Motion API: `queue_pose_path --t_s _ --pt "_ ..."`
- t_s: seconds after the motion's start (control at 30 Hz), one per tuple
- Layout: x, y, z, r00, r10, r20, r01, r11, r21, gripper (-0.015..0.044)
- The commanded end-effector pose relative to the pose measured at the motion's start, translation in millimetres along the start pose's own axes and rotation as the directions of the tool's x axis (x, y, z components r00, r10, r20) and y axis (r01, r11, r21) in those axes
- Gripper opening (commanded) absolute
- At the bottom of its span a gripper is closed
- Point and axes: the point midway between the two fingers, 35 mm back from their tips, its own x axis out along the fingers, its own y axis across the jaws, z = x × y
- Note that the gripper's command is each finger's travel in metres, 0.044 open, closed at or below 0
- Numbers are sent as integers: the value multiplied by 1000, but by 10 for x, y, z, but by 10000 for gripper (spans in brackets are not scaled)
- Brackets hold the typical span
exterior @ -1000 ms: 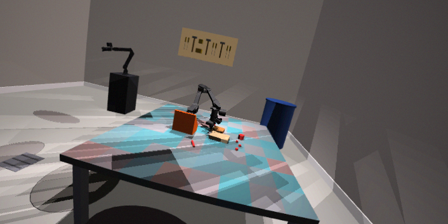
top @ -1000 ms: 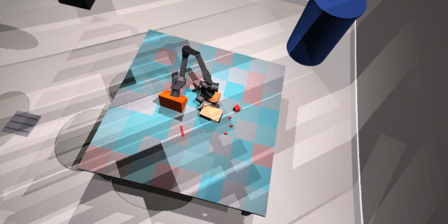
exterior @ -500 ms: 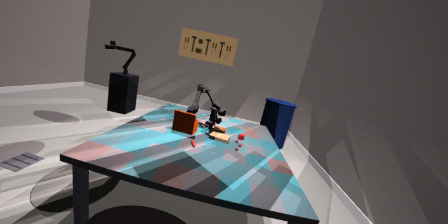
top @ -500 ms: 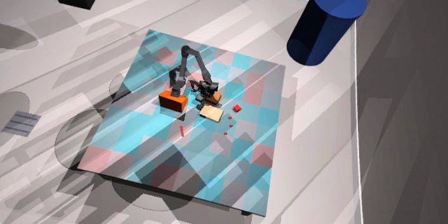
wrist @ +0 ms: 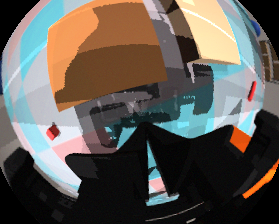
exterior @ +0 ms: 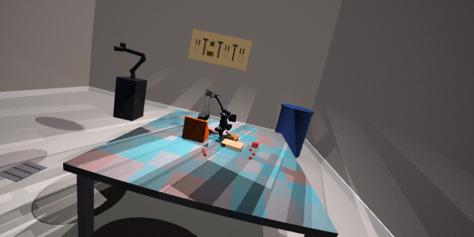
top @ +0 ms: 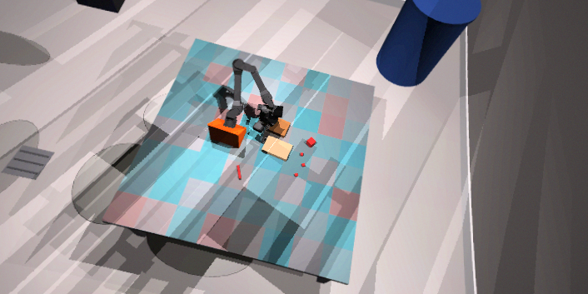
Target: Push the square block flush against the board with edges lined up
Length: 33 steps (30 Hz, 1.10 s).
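Note:
The square block (top: 283,128) (exterior: 232,137) (wrist: 107,35), orange-tan and partly shaded, lies flat on the table. The board (top: 277,148) (exterior: 231,145) (wrist: 215,32), cream and longer, lies flat beside it. In the wrist view a narrow strip of table and the board's dark side show between them, so they are apart there. My gripper (top: 258,127) (exterior: 219,132) (wrist: 144,125) is shut and empty. In the wrist view its tips are just off the block's near edge, low over the table; whether they touch anything cannot be told.
An orange wedge (top: 225,135) (exterior: 195,129) (wrist: 240,139) stands beside the arm's base. A red stick (top: 239,172) (exterior: 204,152) (wrist: 252,91) lies in front of it. A red cube (top: 311,142) (exterior: 255,144) and several small red bits lie beyond the board, on the side away from the wedge.

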Motion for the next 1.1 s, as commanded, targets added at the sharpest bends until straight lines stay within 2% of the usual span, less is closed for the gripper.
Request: queue_pose_path --t_s 0.0,0.2,0.43,0.6,0.77,0.9,1.07 --pt "4 -9 -78 1000 -3 1 3 1000 1 0" --pt "-10 -10 -91 1000 -1 0 1 1000 0 0" --pt "-540 -10 -93 1000 -5 0 5 1000 2 0" --pt "-499 -12 -72 1000 -7 2 7 1000 6 0" --pt "-539 278 129 1000 -4 2 4 996 -91 0" --pt "-522 290 139 1000 -4 2 4 995 -95 0" --pt "-58 289 145 1000 -4 2 4 995 -95 0"
